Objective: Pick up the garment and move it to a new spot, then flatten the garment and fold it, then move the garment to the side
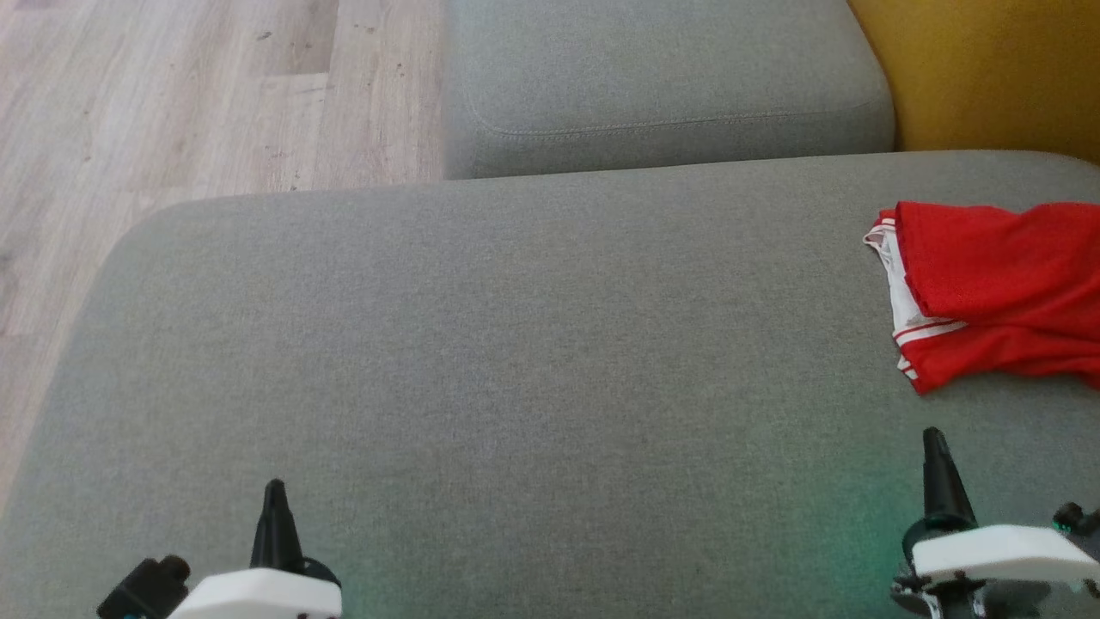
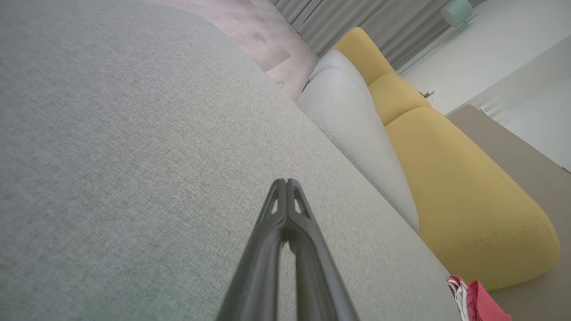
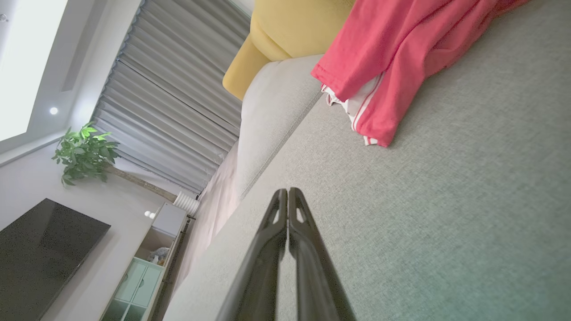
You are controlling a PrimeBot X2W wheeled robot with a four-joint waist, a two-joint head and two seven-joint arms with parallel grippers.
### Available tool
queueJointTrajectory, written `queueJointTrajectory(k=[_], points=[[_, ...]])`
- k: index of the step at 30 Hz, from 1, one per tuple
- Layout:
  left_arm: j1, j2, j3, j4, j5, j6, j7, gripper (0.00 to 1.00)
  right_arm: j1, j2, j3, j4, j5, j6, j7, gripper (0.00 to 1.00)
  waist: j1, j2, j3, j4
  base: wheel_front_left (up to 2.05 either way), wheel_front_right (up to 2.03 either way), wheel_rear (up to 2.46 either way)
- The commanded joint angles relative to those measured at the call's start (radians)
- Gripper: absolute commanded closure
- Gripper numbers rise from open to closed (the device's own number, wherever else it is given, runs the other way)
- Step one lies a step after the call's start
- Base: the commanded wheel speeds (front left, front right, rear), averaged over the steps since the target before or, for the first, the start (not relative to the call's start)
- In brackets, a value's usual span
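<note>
While the garment [image 1: 997, 292] lies bunched at the right edge of the grey cushion [image 1: 516, 344], just ahead of the right gripper [image 1: 933, 438], both grippers sit low and empty. The fingers are pressed together on each, and the left gripper [image 1: 275, 492] is well apart from the cloth. The red fabric looks thin, light and limp, so it will likely sag and drape from any single pinch. The white-striped hem at its near corner seems the firmest place to take hold — a doubled edge, less apt to slip than the smooth middle.
</note>
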Motion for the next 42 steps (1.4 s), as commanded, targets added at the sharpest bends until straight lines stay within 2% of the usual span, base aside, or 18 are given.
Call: queueJointTrajectory(k=[1,42], points=[[-0.059,0.013,0.037,-0.028,-0.032,-0.011,0.005,1.00,-0.067,-0.004,0.003,-0.035,0.031,0.004,0.008,1.00,0.0000,0.0000,0.002,0.000,0.00,0.00,0.00],[-0.148,0.011,0.169,-0.010,-0.532,-0.128,0.126,1.00,-0.156,0.010,-0.066,-0.037,0.494,0.006,0.128,1.00,0.0000,0.0000,0.043,0.002,0.00,0.00,0.00]])
